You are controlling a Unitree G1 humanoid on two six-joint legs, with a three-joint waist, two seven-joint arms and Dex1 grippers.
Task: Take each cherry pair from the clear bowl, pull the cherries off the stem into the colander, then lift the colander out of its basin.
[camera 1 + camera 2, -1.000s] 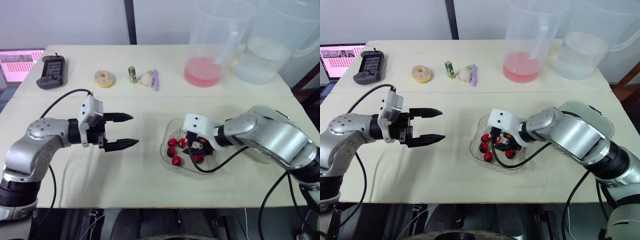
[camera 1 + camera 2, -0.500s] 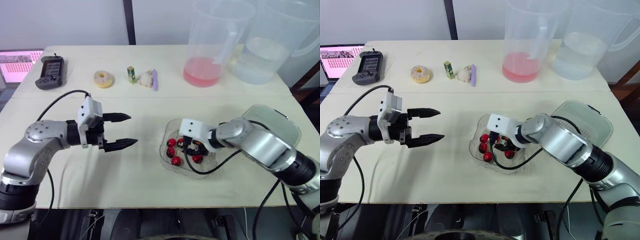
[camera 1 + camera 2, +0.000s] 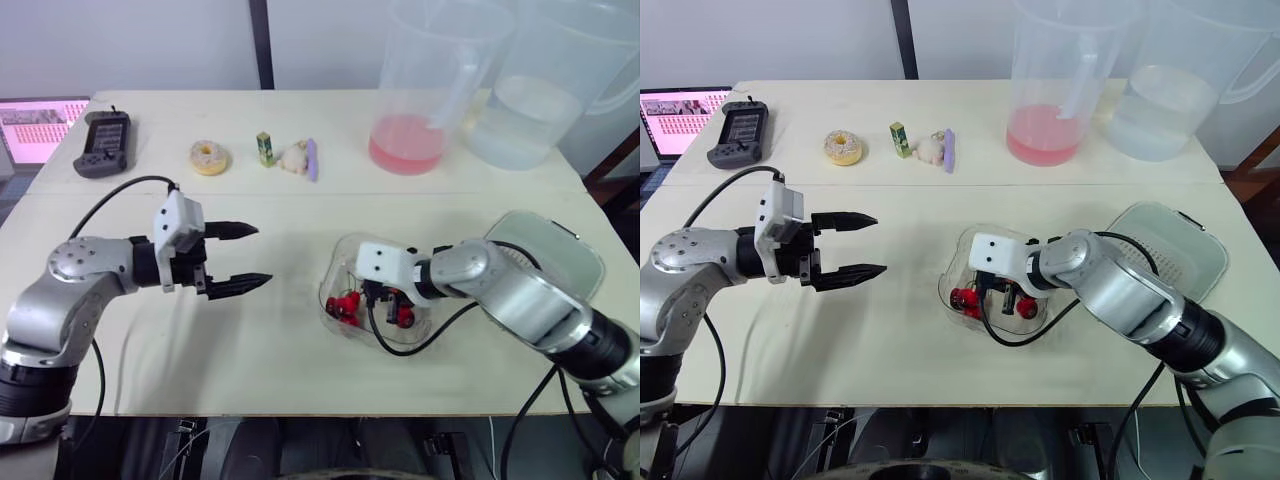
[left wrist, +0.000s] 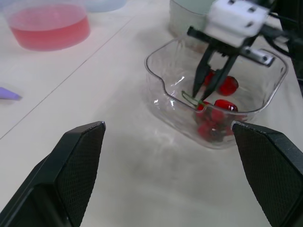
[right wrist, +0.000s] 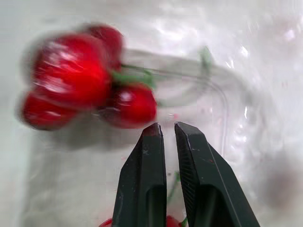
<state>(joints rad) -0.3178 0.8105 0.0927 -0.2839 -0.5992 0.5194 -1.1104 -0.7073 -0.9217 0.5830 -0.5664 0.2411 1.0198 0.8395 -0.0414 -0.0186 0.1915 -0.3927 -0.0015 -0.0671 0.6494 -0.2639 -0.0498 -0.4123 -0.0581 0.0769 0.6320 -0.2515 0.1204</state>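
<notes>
Red, glossy cherries point(image 5: 71, 71) (green stems) clustered in the clear bowl point(image 4: 163, 94).

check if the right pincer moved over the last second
Yes. Judged against the pink pitcher, the right pincer has slid slightly toward the robot's left and nearer the robot, inside the clear bowl.

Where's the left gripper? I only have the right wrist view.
Observer: Left gripper hovers over the table, left of the bowl, apart from it.
Operator: Open?
Observer: Yes, fingers spread wide, pointing toward the bowl.
Operator: And the colander?
Observer: Colander sits right of the bowl, toward the table's right edge.
</notes>
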